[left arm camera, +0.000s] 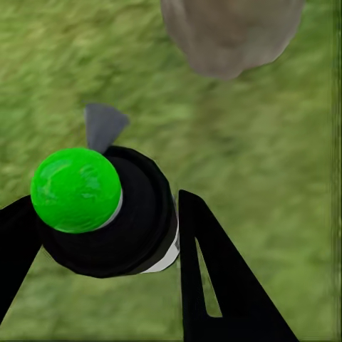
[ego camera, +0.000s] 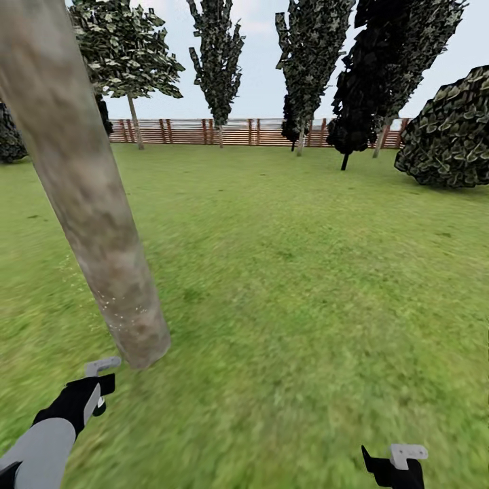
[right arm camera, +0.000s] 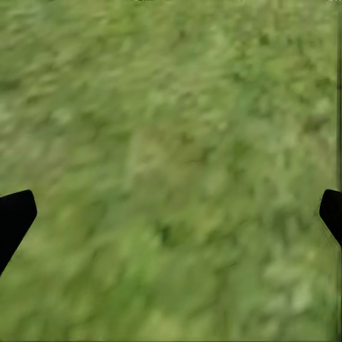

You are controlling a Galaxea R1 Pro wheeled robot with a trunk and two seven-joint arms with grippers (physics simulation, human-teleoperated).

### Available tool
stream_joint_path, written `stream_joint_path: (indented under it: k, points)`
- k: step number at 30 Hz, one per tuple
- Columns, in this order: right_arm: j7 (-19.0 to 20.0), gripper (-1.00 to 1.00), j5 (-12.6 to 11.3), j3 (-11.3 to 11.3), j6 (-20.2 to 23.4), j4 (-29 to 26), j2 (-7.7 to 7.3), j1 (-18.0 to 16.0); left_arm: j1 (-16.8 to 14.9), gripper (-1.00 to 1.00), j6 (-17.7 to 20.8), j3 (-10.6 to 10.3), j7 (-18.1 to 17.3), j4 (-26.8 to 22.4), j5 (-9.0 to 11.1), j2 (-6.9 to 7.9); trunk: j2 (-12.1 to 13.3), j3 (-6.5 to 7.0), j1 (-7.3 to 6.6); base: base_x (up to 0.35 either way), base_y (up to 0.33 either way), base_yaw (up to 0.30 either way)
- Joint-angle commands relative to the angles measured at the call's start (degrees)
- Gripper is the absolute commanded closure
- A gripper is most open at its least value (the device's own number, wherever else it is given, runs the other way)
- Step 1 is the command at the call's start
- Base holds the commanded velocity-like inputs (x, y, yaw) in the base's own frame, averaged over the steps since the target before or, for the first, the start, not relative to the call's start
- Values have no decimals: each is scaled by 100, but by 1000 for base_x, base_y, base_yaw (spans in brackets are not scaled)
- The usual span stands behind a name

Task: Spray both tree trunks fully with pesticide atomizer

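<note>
A thick mottled grey-brown tree trunk leans across the left of the head view, with pale specks low on its bark; its base also shows in the left wrist view. My left gripper hangs just in front of that base. It is shut on the pesticide atomizer, a black bottle with a white band and a round top that shows bright green. A second broad-leaved tree stands far back left by the fence. My right gripper is low at the right, open over bare grass.
A brown slatted fence closes the far side of the lawn. Narrow dark trees stand along it, and a big dark bush sits at the right. Open grass stretches ahead and to the right.
</note>
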Motion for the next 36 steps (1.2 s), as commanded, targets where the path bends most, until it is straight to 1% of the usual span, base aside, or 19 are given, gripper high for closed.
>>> stream_joint_path:
  k: [1, 22, 36]
  points:
    - [45, -100, 21, -49, -24, 2, 1, -7, -5, 100, 22, 25, -1, -6, -20, -4, -2, -5, 0, 101, -251, 5]
    - [45, -100, 21, -40, -24, 11, 1, -7, -5, 100, 16, 20, 0, -4, -27, -13, -2, -5, 0, 97, -258, 7]
    - [45, -100, 33, -31, -25, 11, 1, -7, -5, 100, 19, 25, 0, -4, -23, -9, -2, -5, 0, 95, -260, 258]
